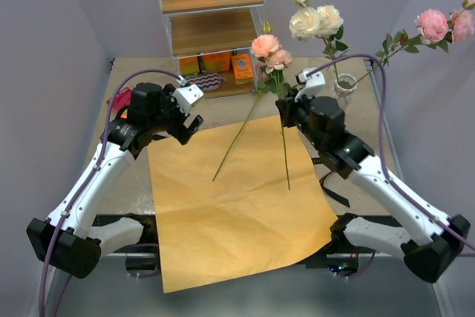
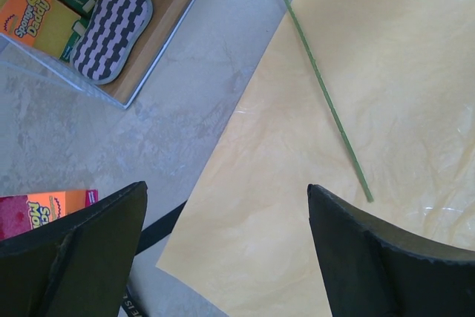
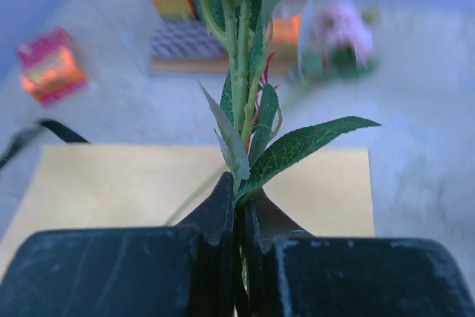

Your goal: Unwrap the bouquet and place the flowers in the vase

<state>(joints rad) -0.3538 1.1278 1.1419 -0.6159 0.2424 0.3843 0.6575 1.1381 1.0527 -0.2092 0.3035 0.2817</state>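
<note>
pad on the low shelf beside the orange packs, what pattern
Wavy dark and light stripes; the pad shows best in the left wrist view.

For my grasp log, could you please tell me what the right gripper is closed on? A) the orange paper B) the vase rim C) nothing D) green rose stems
D: the right wrist view shows the right gripper pinched shut on the green rose stems, with the orange paper lying flat beneath.

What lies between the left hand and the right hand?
In the top view: the top edge of the paper and one green stem, slanting down from the right hand toward the left hand.
</note>
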